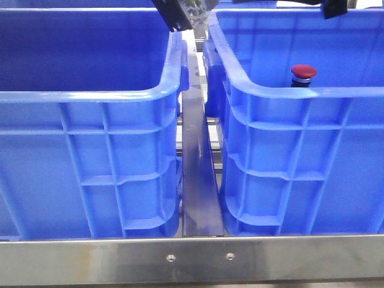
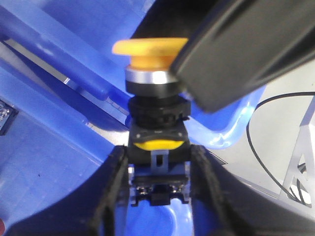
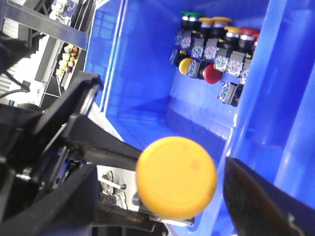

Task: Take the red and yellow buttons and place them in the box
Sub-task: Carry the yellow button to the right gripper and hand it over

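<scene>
Yellow-capped mushroom-head push button [image 2: 150,59], rigid, light and probably slick on its glossy dome, sits clamped by its dark body between left gripper [image 2: 158,167] fingers beside the blue crates; right gripper state: indeterminate.

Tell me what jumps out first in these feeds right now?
The yellow button dominates both wrist views, its dark body clamped in the left end effector. In the front view, two big blue crates fill the frame, a red button showing above the right crate's front rim. A cluster of buttons lies in one crate.
</scene>
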